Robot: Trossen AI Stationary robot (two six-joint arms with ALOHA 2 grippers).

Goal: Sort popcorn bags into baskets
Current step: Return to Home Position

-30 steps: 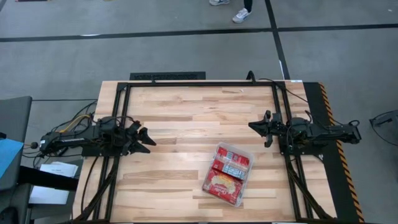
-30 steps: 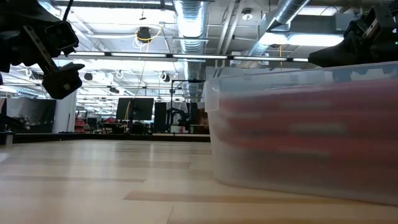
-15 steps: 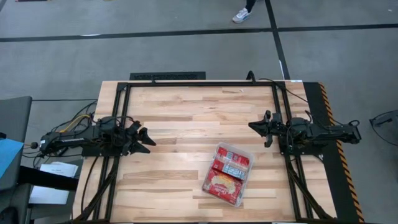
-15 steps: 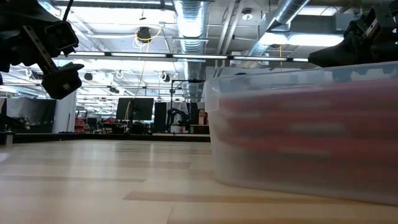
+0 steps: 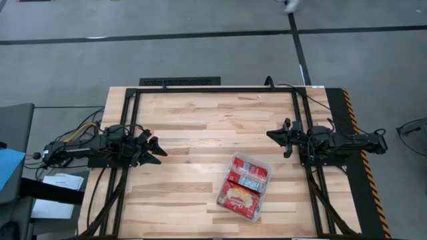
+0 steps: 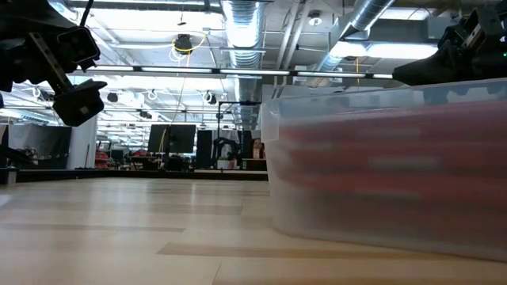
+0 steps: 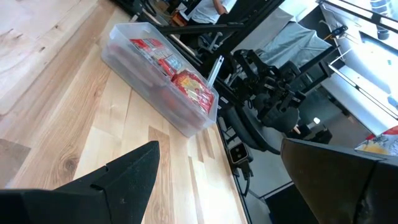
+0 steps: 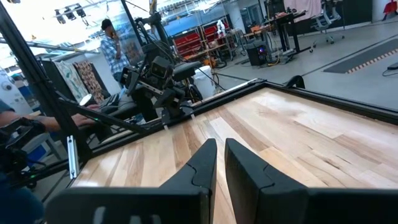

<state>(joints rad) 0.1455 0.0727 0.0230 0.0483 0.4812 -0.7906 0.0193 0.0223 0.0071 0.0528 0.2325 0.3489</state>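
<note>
Small flat red popcorn bags [image 5: 243, 189] with yellow picture panels lie stacked inside a clear plastic rectangular tray [image 5: 269, 165]. The tray sits on a pale wooden surface [image 5: 200, 120], at the lower right of the overhead view. The left claw [image 5: 159, 150] hangs over the surface's left side, well apart from the tray, its fingers spread wide and empty. The right claw [image 5: 273, 136] hangs near the tray's far end, its fingers drawn together with only a thin gap.
</note>
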